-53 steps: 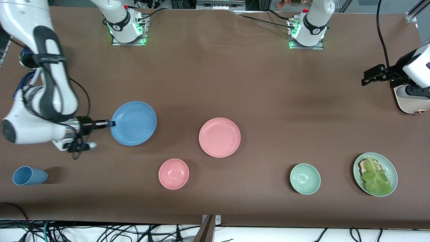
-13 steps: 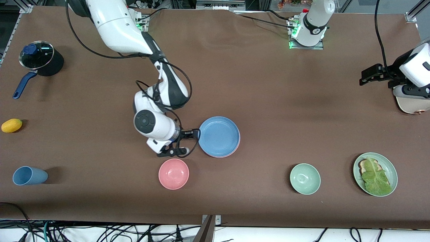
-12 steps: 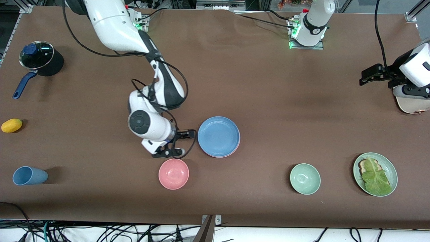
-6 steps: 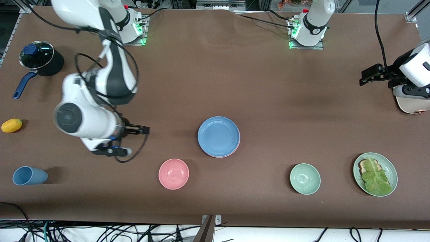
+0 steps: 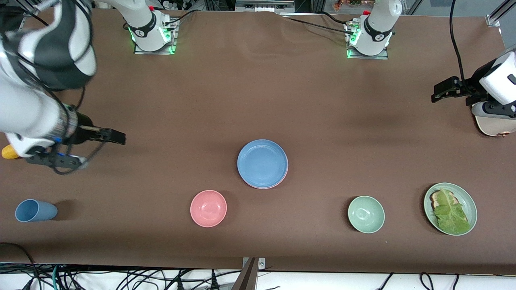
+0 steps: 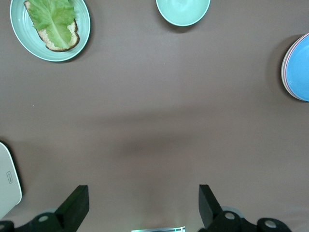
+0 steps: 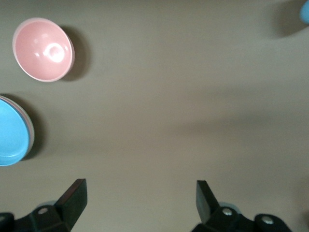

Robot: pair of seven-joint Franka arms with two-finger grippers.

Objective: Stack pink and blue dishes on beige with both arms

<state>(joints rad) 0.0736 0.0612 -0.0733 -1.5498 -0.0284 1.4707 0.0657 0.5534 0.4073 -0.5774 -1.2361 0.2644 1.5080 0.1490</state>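
1. The blue plate point(image 5: 262, 163) lies flat and face up in the middle of the front view, stacked on the pink plate point(image 5: 271, 187). Only a thin crescent of pink rim shows along the stack's lower edge.
2. Both plates are round, so neither has a long axis or points any way; their hollows face straight up.
3. The right end effector point(image 5: 117, 138) hangs over bare table point(image 5: 225, 100) toward the right arm's end, at mid-height in the frame, well apart from the stack. Its fingers are spread wide and hold nothing, and they point down at the table.
4. The left end effector point(image 5: 437, 92) waits over the table at the left arm's end, in the upper part of the frame, just beside a cream toaster point(image 5: 494, 128). Its fingers are released too and grasp nothing.
5. Along the lower part of the frame stand a pink bowl point(image 5: 208, 208), a green bowl point(image 5: 366, 214), and a green plate with bread and lettuce point(image 5: 450, 208).
6. A blue cup point(image 5: 34, 210) lies on its side in the same row.
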